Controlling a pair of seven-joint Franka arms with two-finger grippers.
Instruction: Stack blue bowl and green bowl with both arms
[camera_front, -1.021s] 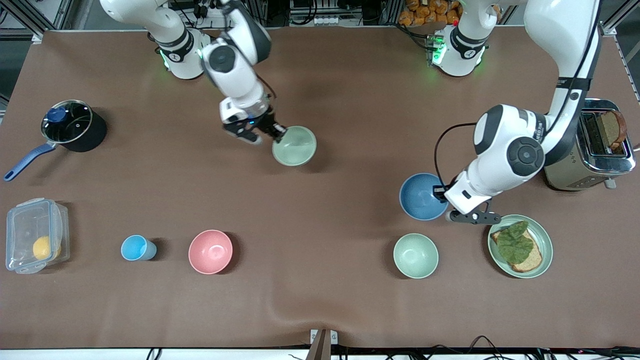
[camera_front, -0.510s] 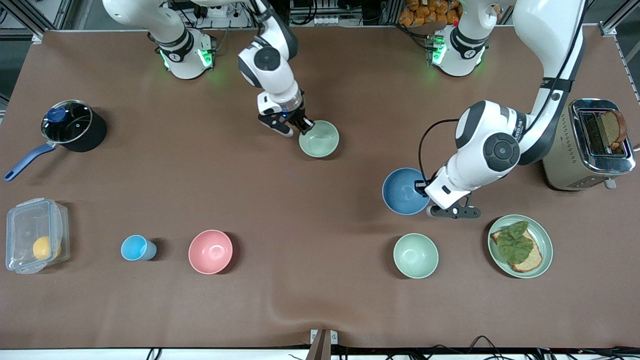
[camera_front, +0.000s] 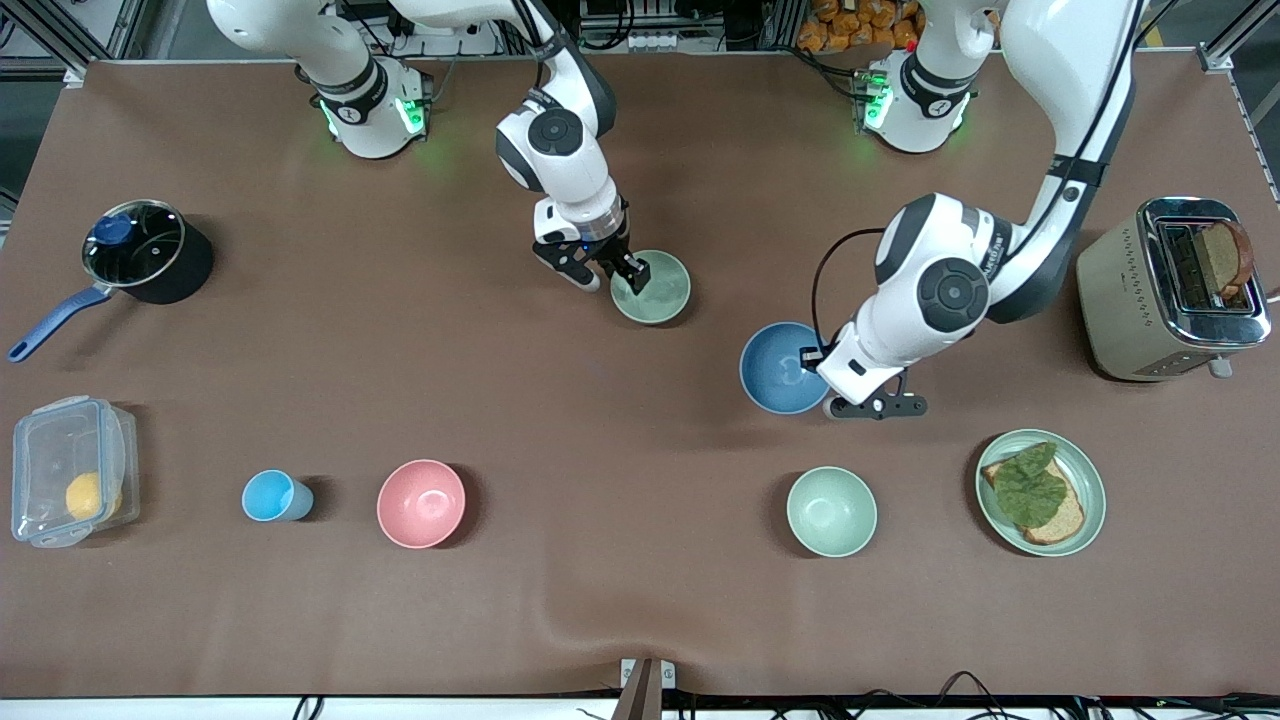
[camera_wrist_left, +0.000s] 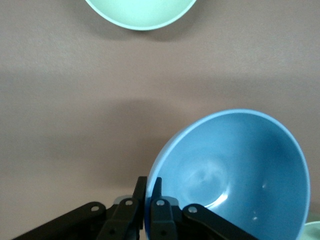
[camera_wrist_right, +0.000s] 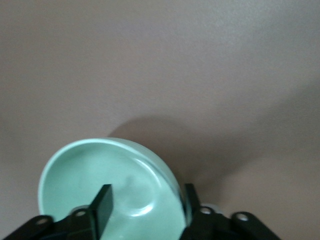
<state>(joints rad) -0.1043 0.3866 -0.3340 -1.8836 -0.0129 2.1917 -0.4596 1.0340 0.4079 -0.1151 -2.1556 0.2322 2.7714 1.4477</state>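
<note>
The blue bowl (camera_front: 782, 367) hangs tilted a little above the table's middle. My left gripper (camera_front: 818, 368) is shut on the bowl's rim. In the left wrist view, the fingers (camera_wrist_left: 156, 192) pinch the rim of the blue bowl (camera_wrist_left: 235, 170). The green bowl (camera_front: 655, 288) sits on the table, farther from the camera and toward the right arm's end. My right gripper (camera_front: 628, 272) is open astride its rim. In the right wrist view, one finger (camera_wrist_right: 102, 202) is inside the green bowl (camera_wrist_right: 100, 175) and the other is outside. Its twin green bowl (camera_front: 831, 511) stands untouched nearer the camera.
A pink bowl (camera_front: 421, 503), a light-blue cup (camera_front: 272, 496) and a clear box (camera_front: 70, 470) holding a lemon line the near side. A pot (camera_front: 140, 250) stands at the right arm's end. A green plate (camera_front: 1090, 495) with toast and a toaster (camera_front: 1175, 290) stand at the left arm's end.
My left gripper has carried the blue bowl toward the green bowl. My right gripper has brought the green bowl toward the left arm's end of the table.
</note>
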